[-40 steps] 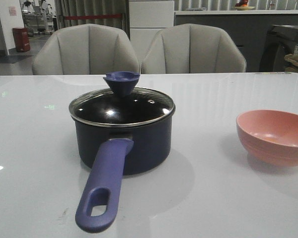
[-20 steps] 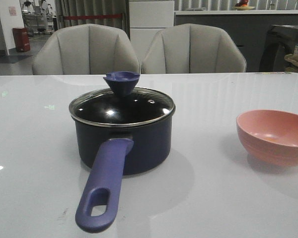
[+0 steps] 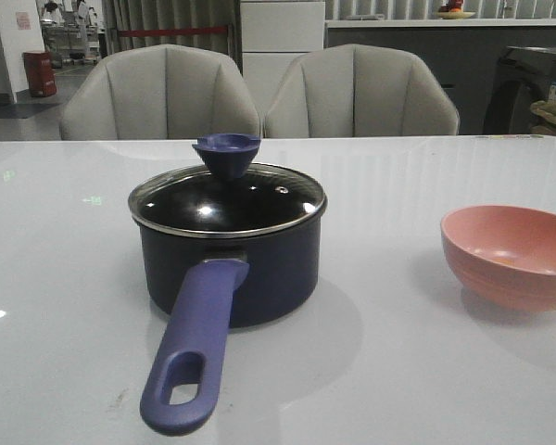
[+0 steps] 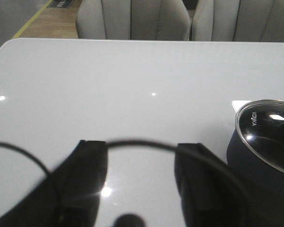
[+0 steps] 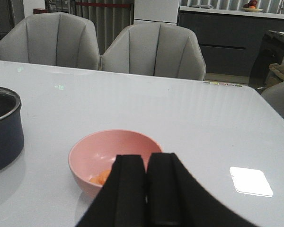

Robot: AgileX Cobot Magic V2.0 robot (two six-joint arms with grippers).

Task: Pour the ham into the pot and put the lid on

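Nothing moved, lid (image 3: 227, 197) on pot (image 3: 228, 264), ham (image 5: 101, 177) in bowl (image 5: 114, 160)

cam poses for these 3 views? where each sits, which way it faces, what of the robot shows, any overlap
Front view: looks forward over the table at the pot with the lid on it and the pink bowl; no robot parts show.
Left wrist view: on the left arm, over bare table beside the pot; the left gripper shows, fingers apart.
Right wrist view: on the right arm, facing the bowl holding ham; the right gripper shows, fingers together.
Shared: the pot appears in all three; the bowl in the front and right wrist views.
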